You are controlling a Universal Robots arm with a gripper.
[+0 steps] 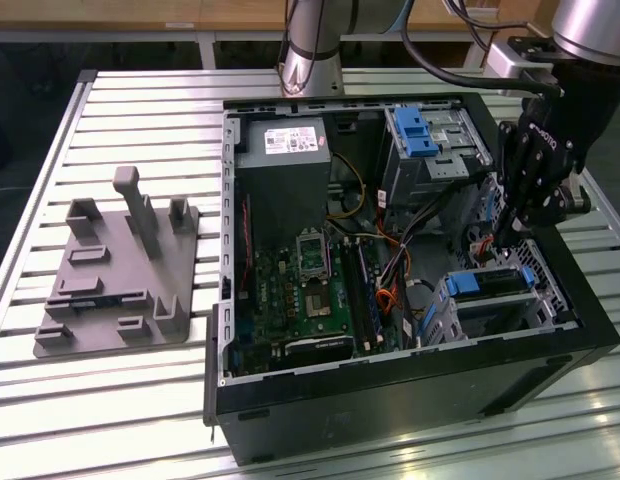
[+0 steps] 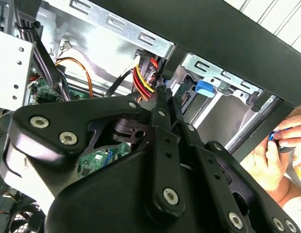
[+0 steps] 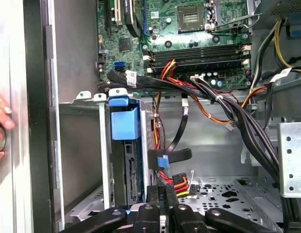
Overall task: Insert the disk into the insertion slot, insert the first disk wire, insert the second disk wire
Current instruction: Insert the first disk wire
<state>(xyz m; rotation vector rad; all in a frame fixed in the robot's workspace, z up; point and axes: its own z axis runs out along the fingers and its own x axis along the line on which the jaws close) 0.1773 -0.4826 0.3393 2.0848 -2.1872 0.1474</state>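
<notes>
The pincer [image 3: 162, 191] is nearest in both wrist views, its fingers pressed together on the plug end of the disk wire [image 3: 180, 183], a red, yellow and black bundle; just past the tips hangs a flat black cable [image 3: 183, 119] ending in a blue plug; beside these the disk [image 3: 125, 121] sits already in the insertion slot [image 3: 104, 155], its blue carrier at the cage's mouth; farther on lies the green motherboard [image 3: 189, 43]; a person's hand [image 3: 0, 124] rests outside the case wall. In the exterior view the open computer case [image 1: 390, 385] lies on the slatted desk [image 1: 120, 400]; the pincer [image 1: 508, 238] hangs just over the disk [image 1: 490, 283] at the exterior view's right; a grey fixture [image 1: 120, 270] stands well apart at its left.
</notes>
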